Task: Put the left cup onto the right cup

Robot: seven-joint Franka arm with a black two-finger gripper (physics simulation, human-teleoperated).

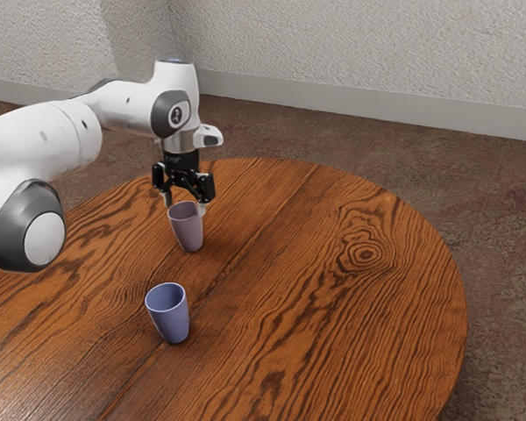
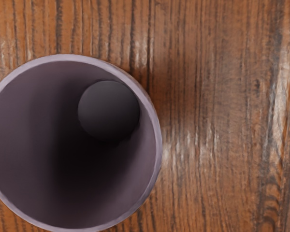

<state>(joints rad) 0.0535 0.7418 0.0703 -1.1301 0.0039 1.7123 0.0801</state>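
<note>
The black two-finger gripper [image 1: 185, 195] is hovering directly over the mauve tapered plastic cup [image 1: 187, 230], its fingers spread wider than the cup's rim and reaching down to about rim height on either side, seemingly touching nothing, so it is gripping nothing. That cup is standing on the round, dark-grained wooden table [image 1: 351, 298], towards the far part of the top at the exterior view's left. The periwinkle-blue tapered cup [image 1: 167, 314] is standing nearer the camera, apart from the first and a little further to the exterior view's left. Judging by this, the task is only beginning: the hand is lining up for a grasp, while the closing, lifting, carrying across and setting down onto the other cup are all waiting to be done. The mauve cup [image 2: 72, 145] is sitting upright, its long axis running vertically, its open mouth facing up at the hand and its narrower dark base resting on the wood. The blue cup is pointing mouth-up as well.
</note>
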